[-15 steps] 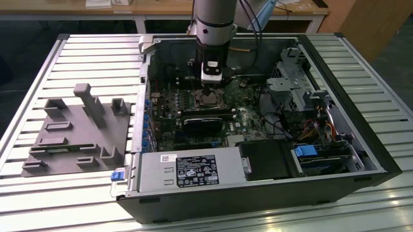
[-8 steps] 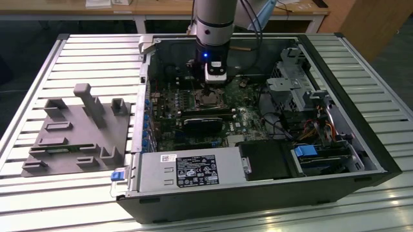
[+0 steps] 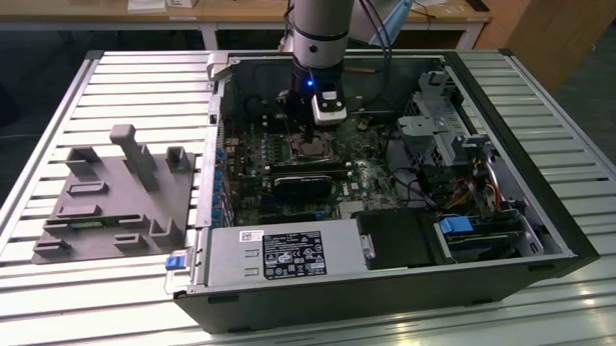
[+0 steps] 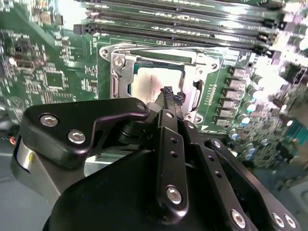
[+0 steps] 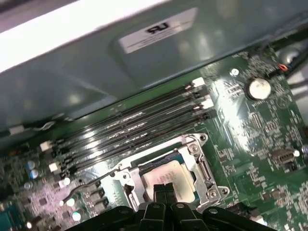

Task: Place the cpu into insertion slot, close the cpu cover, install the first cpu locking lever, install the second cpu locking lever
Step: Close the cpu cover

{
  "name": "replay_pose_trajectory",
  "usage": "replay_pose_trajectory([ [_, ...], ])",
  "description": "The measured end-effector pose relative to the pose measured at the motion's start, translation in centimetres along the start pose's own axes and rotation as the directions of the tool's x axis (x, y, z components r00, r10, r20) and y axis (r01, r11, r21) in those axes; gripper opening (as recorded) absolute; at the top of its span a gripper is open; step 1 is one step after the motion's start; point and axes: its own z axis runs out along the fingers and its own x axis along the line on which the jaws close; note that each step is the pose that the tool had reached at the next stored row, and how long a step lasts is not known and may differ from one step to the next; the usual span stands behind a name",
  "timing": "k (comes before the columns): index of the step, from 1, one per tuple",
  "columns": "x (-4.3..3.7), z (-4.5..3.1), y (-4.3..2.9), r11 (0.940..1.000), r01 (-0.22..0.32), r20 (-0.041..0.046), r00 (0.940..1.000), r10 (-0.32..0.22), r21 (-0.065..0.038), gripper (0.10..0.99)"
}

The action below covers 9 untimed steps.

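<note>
Exterior view: arm (image 3: 319, 29) upright at upper centre

We find the square cpu (image 4: 150, 81) flat, top up, in the insertion slot (image 4: 117, 84). The gripper (image 4: 169, 93) points straight down, jaws closed together, empty, tips over it.

Nothing can be read on the power supply sticker (image 3: 291, 264) or in the small print of the white label (image 5: 159, 30) on the case wall (image 5: 86, 79).

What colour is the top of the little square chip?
Pale silvery-tan; the cpu shows best in the second wrist view.
</note>
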Motion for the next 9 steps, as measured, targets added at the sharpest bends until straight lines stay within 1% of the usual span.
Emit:
replay_pose_trajectory([
  [3, 0.00, 0.01, 0.00, 0.9985, 0.054, -0.0007, 0.9985, -0.054, 0.001, 0.102],
  [5, 0.00, 0.02, 0.00, 0.9958, 0.092, -0.0013, 0.9958, -0.092, 0.002, 0.102],
  [9, 0.00, 0.04, 0.00, 0.9858, 0.168, -0.0024, 0.9858, -0.168, 0.003, 0.102],
])
